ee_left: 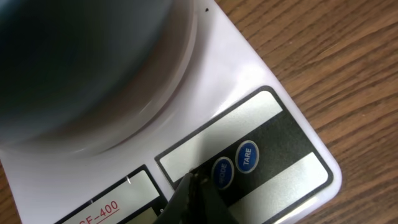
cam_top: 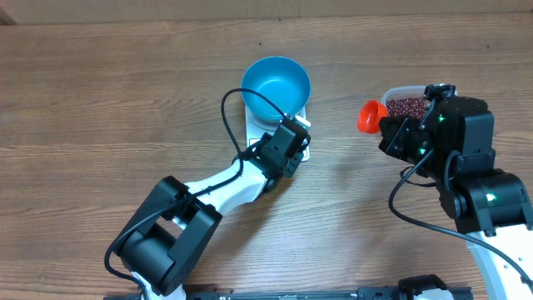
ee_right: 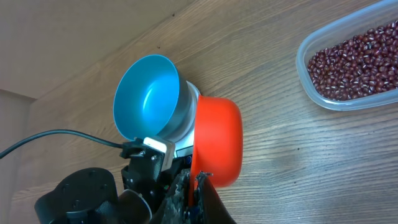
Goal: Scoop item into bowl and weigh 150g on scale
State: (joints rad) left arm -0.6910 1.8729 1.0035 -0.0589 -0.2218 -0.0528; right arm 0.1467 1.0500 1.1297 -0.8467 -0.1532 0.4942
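Pressing its fingers together, my left gripper (ee_left: 194, 190) hangs over the button strip of the scale (ee_left: 261, 74), its tip just beside the MODE button (ee_left: 222, 172). My right gripper (ee_right: 198, 186) pinches the red-orange scoop (ee_right: 216, 140) above the table (cam_top: 100, 92). The blue bowl (cam_top: 275, 82) sits on the scale; the beans (ee_right: 351, 65) lie in the clear tub (ee_right: 303, 59).

You're at a robot test bench, lab-like, not a kitchen: bare wood-grain desk (cam_top: 100, 92), two black-and-white arms (cam_top: 225, 187), a loose cable (ee_right: 62, 132). The only kitchen things you get: scale (ee_left: 224, 74), bowl (cam_top: 275, 79), scoop (ee_right: 217, 137), tub (ee_right: 348, 106) of beans (ee_right: 354, 59).
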